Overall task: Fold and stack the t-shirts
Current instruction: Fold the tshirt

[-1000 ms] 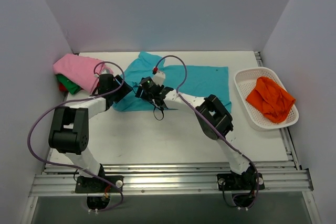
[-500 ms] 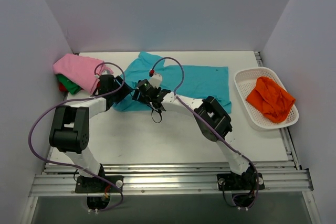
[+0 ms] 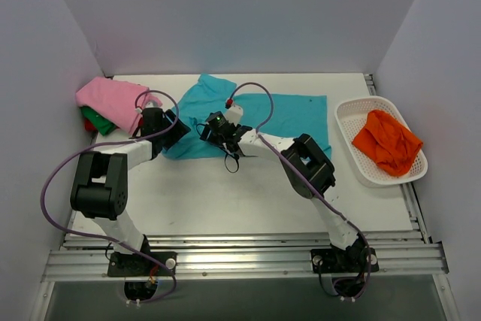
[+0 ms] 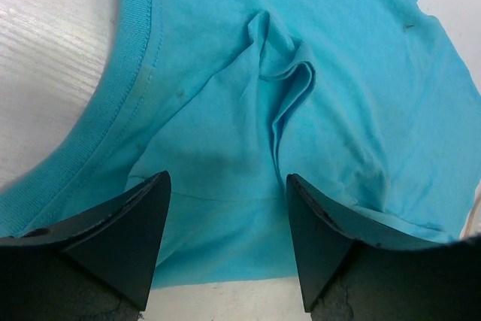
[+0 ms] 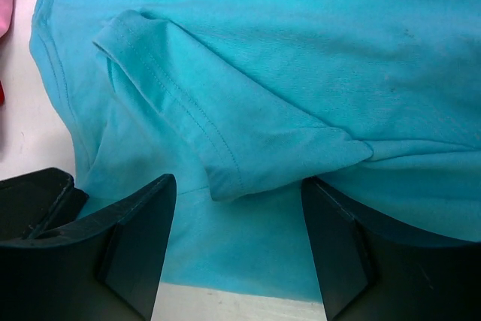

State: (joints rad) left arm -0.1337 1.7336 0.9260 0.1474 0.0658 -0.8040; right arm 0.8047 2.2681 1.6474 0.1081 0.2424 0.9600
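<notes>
Left gripper [image 4: 225,186], right gripper [image 5: 239,186] both apart, empty, over teal shirt [image 3: 293,114] centre-left. Pinch sleeve [image 5: 225,133] edge through both layers, lift evenly.

The teal t-shirt [image 3: 289,114] is one plain colour throughout, its stitching and ribbed collar band the same teal, with a few tiny dark specks on the cloth. At the far left corner of the white worktop [image 3: 225,193] lie a plain pink t-shirt [image 3: 113,99], a green t-shirt [image 3: 96,119] and a sliver of a red t-shirt [image 3: 88,125]. At the right edge a plain orange t-shirt [image 3: 387,142] lies in a white lattice-patterned basket [image 3: 352,113]. The left claw [image 4: 225,212] and right claw [image 5: 238,204] are matt black. The arms [image 3: 101,186] are black and white, the cables [image 3: 56,178] purple, and the walls [image 3: 240,13] pale grey.
</notes>
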